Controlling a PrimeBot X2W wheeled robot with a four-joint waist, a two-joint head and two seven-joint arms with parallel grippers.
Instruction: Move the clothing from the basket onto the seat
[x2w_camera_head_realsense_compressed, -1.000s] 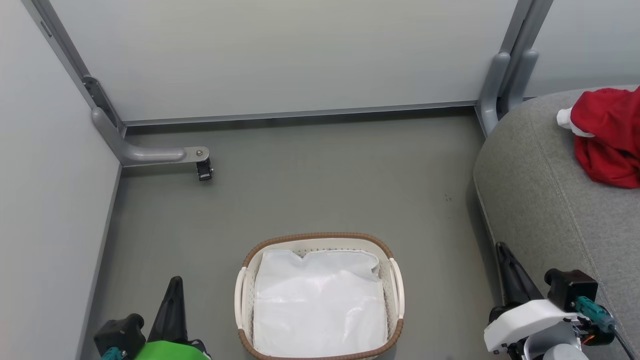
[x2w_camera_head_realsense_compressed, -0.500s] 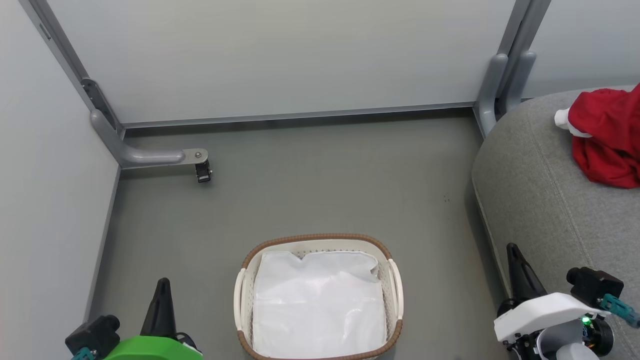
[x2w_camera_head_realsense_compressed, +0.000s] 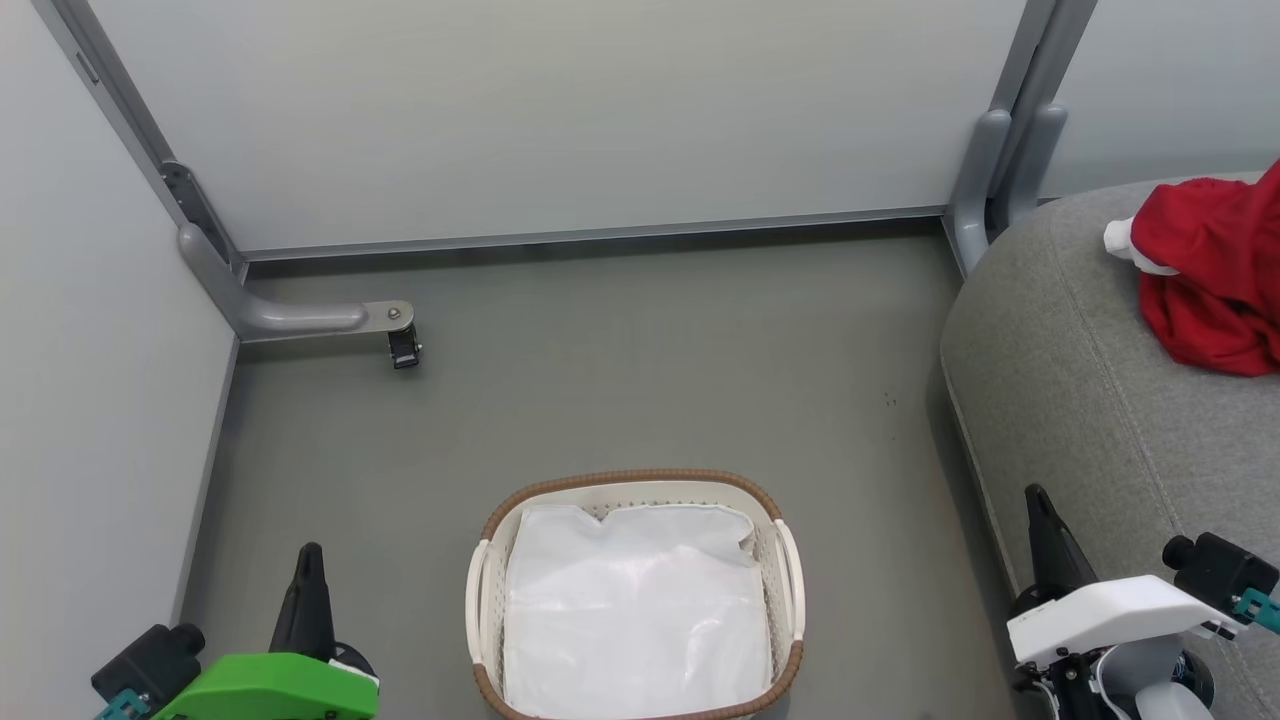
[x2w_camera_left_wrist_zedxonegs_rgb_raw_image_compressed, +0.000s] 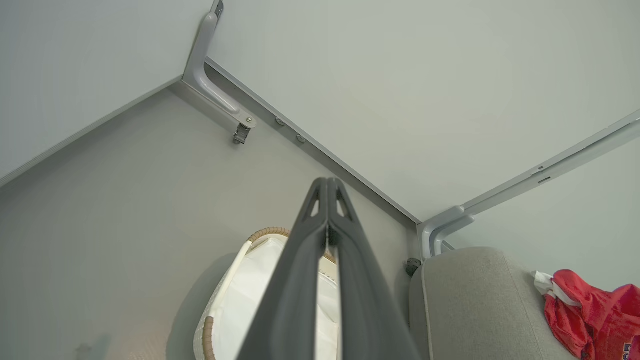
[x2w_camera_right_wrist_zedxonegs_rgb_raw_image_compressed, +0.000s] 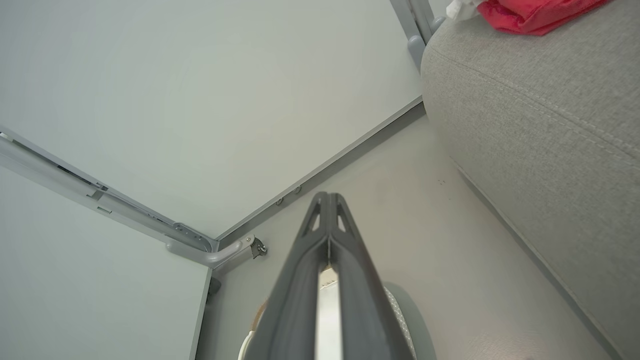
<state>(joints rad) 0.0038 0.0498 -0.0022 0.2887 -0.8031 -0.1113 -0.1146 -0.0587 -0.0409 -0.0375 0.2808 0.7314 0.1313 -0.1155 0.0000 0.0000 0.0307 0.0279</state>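
**Red clothing heaped on the seat, basket down to its liner**

The clothing (x2w_camera_head_realsense_compressed: 1215, 290) lies as a crumpled red heap with a tab of white trim (x2w_camera_head_realsense_compressed: 1125, 245) poking out on its left. It rests on top of the grey upholstered seat (x2w_camera_head_realsense_compressed: 1080, 400), near the far end and cut off by the right edge of the head view. How many pieces make up the heap cannot be told.

It looks like thin sports fabric: light, limp and prone to sliding or trailing. If it needs shifting, a pinch on a raised fold or the bunched middle should hold better than one on a loose hem.

The oval laundry basket (x2w_camera_head_realsense_compressed: 630, 478) stands on the floor, well apart from the seat. Inside it only the white fabric liner (x2w_camera_head_realsense_compressed: 635, 610) is visible, slightly rumpled, with no red in it. I judge the transfer essentially finished.

The left gripper (x2w_camera_head_realsense_compressed: 308, 555) sits left of the basket and the right gripper (x2w_camera_head_realsense_compressed: 1035, 495) beside the seat's front edge. Both have their fingers pressed together and carry nothing.
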